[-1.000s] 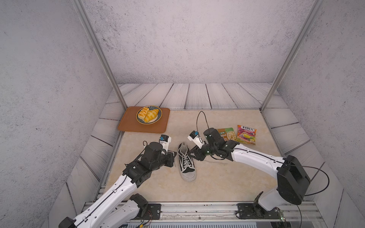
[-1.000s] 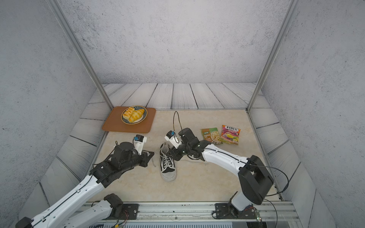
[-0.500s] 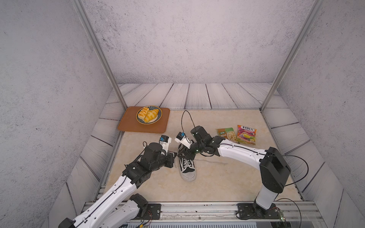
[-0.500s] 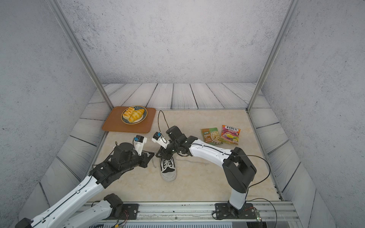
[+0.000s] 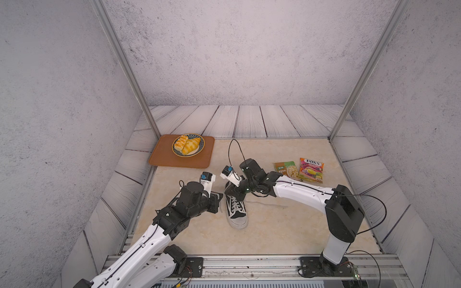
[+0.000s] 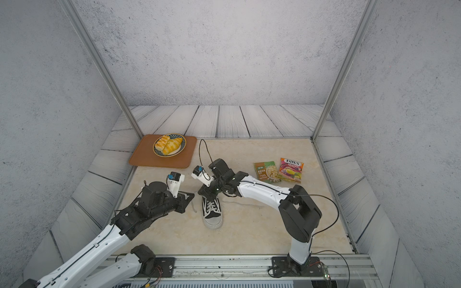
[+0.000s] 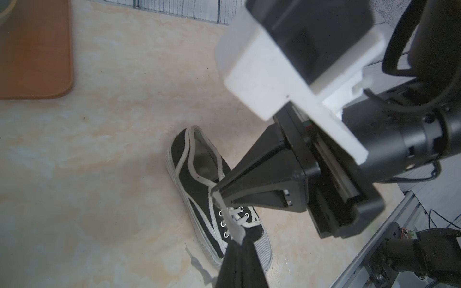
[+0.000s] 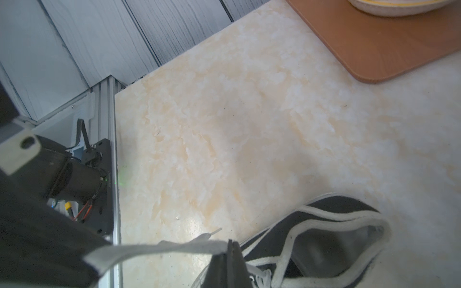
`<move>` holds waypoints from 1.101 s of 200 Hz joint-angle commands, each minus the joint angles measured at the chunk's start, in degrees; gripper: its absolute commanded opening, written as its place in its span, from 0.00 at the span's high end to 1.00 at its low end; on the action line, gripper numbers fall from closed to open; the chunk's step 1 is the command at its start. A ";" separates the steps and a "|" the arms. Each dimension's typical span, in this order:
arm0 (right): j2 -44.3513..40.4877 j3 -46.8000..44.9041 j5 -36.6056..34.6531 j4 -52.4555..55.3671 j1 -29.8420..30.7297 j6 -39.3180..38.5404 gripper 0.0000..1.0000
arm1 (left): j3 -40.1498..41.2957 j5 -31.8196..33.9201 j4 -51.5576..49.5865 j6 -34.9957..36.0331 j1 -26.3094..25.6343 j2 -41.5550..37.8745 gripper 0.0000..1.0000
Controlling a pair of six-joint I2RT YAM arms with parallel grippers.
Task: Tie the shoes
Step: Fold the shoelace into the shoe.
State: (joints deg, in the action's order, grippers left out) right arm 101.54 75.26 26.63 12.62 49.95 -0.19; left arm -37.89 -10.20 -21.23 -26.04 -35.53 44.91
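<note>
Now that my right gripper [image 7: 216, 192] has swung in over the shoe [image 5: 235, 210] and shut, it is clamped on the lace [image 7: 228, 220] just above the eyelets [image 7: 222, 224]. Left gripper [image 7: 240, 245]: clamped on the same lace, unchanged. Shoe: sole down on the surface [image 5: 274, 224] under the right gripper; lace held at two points, ready, I judge, for looping.

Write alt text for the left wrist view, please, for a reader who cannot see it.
The right gripper, jaws shut, pinches a white lace above a black sneaker on a beige table; the lace runs straight to the left gripper, also shut on it. Part of a brown tray shows beyond.
</note>
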 commanded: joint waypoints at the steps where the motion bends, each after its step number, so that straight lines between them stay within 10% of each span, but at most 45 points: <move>1: -2.12 -0.96 -2.10 -1.23 0.23 0.36 1.00 | 1.91 1.41 -0.71 -1.12 -0.33 -0.70 1.00; 28: -4.59 -2.44 -3.03 -1.31 0.24 0.75 1.00 | 4.88 3.27 0.33 -1.95 -0.34 -0.37 0.99; 112: -10.73 -7.30 -3.61 -3.48 0.28 3.34 1.00 | 11.53 1.32 12.41 -1.50 -0.42 0.12 0.55; 220: -11.98 -7.90 -3.56 -4.49 0.23 5.75 1.00 | 17.85 -4.55 28.28 -1.00 -0.51 2.33 0.52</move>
State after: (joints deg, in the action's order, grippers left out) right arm 93.41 67.53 23.18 10.26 49.98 4.10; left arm -20.97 -12.86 1.74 -27.86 -35.77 45.52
